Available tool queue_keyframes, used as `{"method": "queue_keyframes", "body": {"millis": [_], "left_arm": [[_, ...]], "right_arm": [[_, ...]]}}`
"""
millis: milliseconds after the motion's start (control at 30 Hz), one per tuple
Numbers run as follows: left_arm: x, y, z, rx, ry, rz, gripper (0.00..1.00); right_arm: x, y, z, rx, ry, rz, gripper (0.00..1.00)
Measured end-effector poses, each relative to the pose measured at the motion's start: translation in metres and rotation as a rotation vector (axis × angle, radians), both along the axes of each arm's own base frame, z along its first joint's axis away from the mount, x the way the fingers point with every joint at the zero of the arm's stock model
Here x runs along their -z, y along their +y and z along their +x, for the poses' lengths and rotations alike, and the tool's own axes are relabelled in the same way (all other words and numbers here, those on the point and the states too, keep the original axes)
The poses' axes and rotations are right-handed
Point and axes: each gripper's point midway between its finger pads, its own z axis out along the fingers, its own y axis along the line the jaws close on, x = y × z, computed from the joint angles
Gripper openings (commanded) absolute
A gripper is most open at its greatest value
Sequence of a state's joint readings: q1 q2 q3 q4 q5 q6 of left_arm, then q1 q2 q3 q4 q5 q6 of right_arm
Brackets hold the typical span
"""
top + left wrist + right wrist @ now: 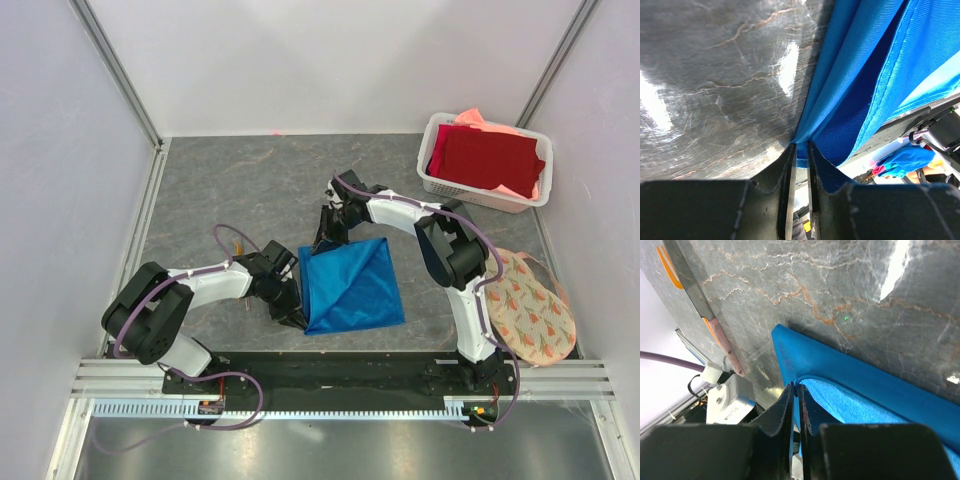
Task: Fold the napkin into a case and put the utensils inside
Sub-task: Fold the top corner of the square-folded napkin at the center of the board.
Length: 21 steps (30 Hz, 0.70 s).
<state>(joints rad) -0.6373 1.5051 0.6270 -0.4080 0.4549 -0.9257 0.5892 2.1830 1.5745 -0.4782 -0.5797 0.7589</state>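
A bright blue napkin [352, 285] lies folded over on itself, creased on the diagonal, near the middle of a grey marbled table [230, 180], just in front of the two arms. The left gripper [291, 311] is clamped on the napkin's near left corner. The right gripper [331, 236] pinches the far left corner, its fingers almost together around the cloth edge. Far right, a white basket [430, 182] holds a dark red cloth [490, 158] and a pink cloth [478, 119]. A round flowered mat [530, 305] lies near the right arm.
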Motion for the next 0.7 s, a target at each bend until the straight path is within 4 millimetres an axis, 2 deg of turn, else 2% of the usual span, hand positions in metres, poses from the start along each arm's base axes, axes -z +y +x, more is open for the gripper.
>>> {"method": "queue_keyframes", "body": {"millis": [267,367,400,533,700], "left_arm": [[0.000,-0.001,-0.001,0.006,-0.001,0.000,0.22],[-0.001,-0.001,-0.002,0.008,-0.005,0.003,0.24],[-0.001,0.000,-0.002,0.008,-0.008,0.007,0.25],[-0.004,0.008,-0.002,0.001,-0.026,0.048,0.28],[-0.017,0.012,0.001,-0.006,-0.061,0.055,0.25]], "right_arm": [[0.004,0.005,0.002,-0.010,0.009,0.007,0.24],[-0.002,0.011,0.007,-0.014,-0.002,0.024,0.32],[-0.005,0.013,0.010,-0.017,-0.010,0.032,0.39],[-0.018,0.017,0.015,-0.037,-0.036,0.053,0.55],[-0.023,-0.002,0.009,-0.068,-0.055,0.003,0.58]]}}
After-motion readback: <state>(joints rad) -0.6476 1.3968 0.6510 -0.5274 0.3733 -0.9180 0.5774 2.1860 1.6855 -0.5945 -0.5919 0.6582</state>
